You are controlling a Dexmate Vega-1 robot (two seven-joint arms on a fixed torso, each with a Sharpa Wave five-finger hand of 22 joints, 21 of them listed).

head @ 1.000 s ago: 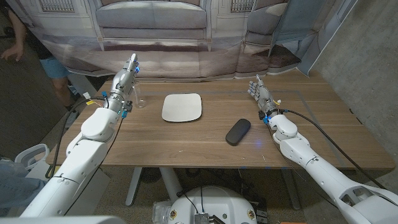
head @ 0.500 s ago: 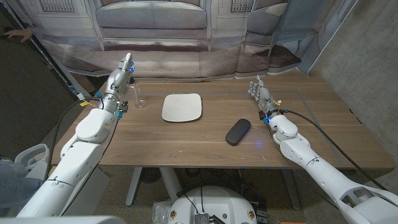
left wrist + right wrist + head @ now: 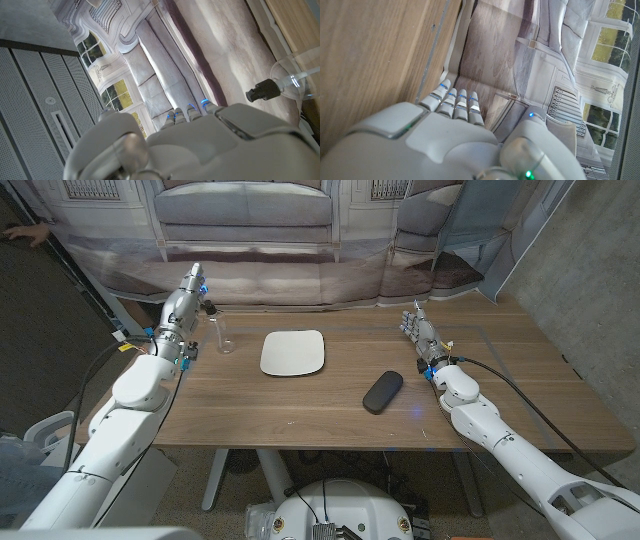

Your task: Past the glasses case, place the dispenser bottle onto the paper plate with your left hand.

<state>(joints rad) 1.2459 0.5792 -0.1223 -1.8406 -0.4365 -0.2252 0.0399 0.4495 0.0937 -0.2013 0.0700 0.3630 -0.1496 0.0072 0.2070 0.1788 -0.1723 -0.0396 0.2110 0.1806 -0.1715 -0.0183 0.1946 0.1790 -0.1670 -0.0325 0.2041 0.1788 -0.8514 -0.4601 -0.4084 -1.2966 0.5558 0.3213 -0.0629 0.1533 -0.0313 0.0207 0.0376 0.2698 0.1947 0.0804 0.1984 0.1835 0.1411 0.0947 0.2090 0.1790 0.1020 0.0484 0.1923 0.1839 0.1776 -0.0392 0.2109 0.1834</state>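
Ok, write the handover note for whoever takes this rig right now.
Left hand: open, raised at the table's far left corner, just left of the clear dispenser bottle, not gripping it.
Right hand: open, holding nothing, on the right of the table.
Bottle stands upright left of the paper plate; black glasses case lies right of the plate, nearer the robot.
Done: nothing placed.
Left: grasp bottle, set it on plate.

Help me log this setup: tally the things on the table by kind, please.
Dispenser bottle: 1
Paper plate: 1
Glasses case: 1
Total: 3
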